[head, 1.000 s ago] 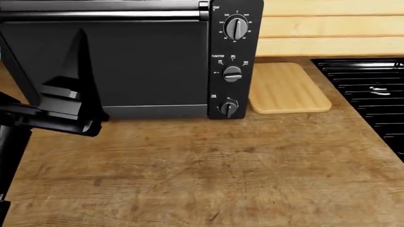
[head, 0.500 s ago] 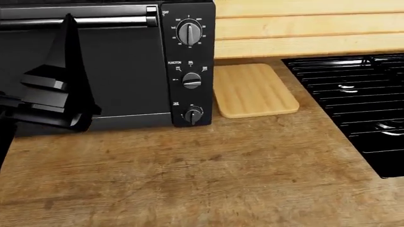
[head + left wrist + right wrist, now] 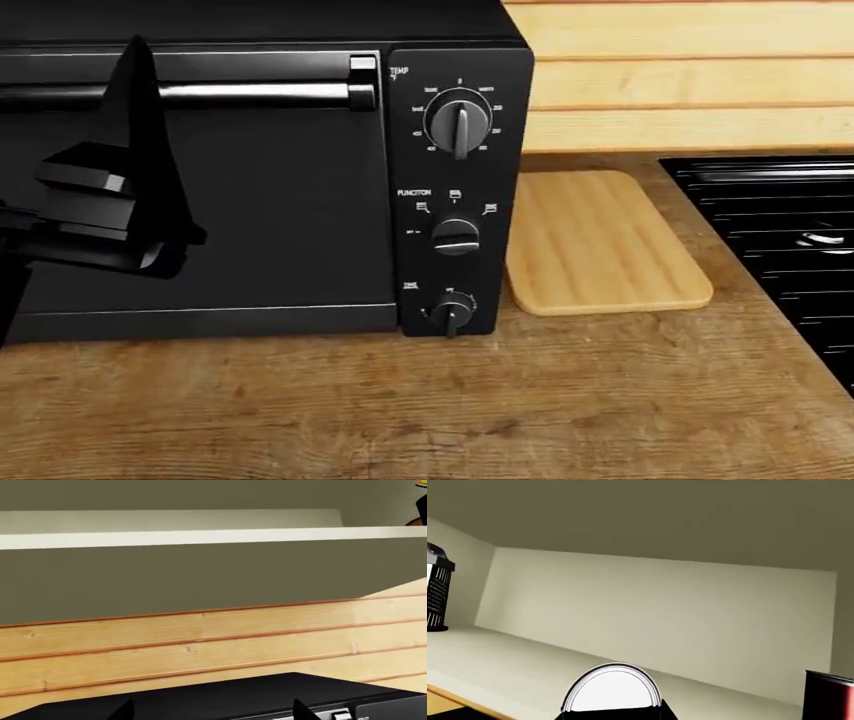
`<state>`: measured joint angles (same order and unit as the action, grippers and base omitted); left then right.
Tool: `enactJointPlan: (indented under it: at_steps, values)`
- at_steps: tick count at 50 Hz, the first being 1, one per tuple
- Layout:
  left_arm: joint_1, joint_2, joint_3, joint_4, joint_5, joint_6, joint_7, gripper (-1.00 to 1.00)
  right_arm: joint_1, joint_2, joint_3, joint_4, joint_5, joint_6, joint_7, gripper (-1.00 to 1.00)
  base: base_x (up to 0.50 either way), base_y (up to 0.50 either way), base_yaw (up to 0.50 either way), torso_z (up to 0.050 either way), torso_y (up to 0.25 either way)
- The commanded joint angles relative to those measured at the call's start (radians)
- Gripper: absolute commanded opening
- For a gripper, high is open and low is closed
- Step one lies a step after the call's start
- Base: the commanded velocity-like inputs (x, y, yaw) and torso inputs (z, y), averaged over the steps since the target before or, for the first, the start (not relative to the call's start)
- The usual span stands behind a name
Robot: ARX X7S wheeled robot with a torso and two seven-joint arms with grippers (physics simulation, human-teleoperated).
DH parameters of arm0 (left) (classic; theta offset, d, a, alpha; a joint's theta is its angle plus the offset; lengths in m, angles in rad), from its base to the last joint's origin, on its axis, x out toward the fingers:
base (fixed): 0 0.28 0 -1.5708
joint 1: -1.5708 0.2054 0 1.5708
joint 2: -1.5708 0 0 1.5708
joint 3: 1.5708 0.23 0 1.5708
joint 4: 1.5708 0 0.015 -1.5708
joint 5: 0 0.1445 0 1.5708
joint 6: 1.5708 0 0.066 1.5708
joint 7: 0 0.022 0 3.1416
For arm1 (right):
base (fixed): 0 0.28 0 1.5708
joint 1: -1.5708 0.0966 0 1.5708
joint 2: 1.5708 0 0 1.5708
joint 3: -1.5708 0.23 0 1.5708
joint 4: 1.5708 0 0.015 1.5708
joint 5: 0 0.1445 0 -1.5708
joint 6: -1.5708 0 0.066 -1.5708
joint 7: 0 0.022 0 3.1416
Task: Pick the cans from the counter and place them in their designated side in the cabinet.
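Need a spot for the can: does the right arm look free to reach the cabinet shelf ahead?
Likely yes: in the right wrist view, the shelf beyond the can looks bare in the middle.

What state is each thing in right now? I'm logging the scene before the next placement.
Oven door: shut.
Top oven knob: bar vertical.
Cutting board: lying flat on the counter.
Left gripper: open, empty.
Can: tipped on its side, at the cabinet shelf; whether it is gripped cannot be seen.
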<state>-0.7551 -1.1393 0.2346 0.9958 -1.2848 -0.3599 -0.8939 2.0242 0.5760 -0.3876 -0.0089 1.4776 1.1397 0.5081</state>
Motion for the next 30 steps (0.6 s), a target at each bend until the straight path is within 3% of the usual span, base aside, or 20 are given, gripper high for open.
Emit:
enactJointPlan:
  at_steps: [1,21,27,30]
  values:
    - [0.007,-0.005,-0.004,-0.002,0.003,0.008,0.006,1.0,0.051,-0.004,0.008,0.015,-0.063,0.003,-0.035,-1.0,0.0,0.0,0.0,0.0,0.009]
    - [-0.04,-0.008,0.005,0.009,-0.033,-0.01,-0.015,1.0,0.228,-0.044,-0.042,0.16,-0.186,-0.032,-0.128,-1.0,0.0,0.0,0.0,0.001,0.001]
    - [-0.053,0.001,0.015,0.008,-0.034,-0.019,-0.016,1.0,0.326,-0.111,-0.102,0.341,-0.311,-0.075,-0.22,-1.0,0.0,0.0,0.0,0.0,0.0]
    - [-0.061,0.007,0.022,0.007,-0.033,-0.025,-0.016,1.0,0.332,-0.213,0.036,0.416,-0.546,-0.003,-0.323,-1.0,0.0,0.0,0.0,0.0,0.0]
